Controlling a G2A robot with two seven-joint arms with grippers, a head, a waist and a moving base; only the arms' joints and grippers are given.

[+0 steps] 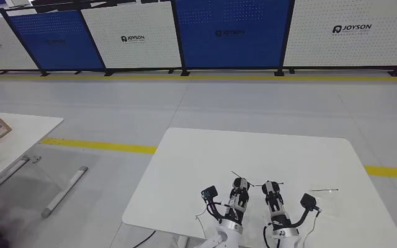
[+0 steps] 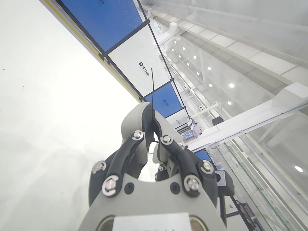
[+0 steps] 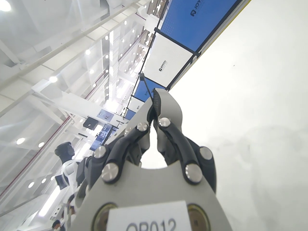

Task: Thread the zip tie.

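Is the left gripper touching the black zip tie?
Touching. The left wrist view shows the left gripper shut on the zip tie, with its thin end sticking out past the fingertips.

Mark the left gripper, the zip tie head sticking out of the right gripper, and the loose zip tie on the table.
left gripper [image 2: 152, 110]: left wrist view, between the fingertips.
zip tie head [image 3: 142, 75]: right wrist view, its square end block.
loose zip tie [image 1: 324, 190]: top view, middle of its strip.

White table [image 1: 248, 155], rounded corners, in the lower centre to lower right of the top view. It stands on a pale grey floor [image 1: 248, 99]. One thin black strip [image 1: 324, 190] lies flat on the tabletop towards the lower right, running left to right.
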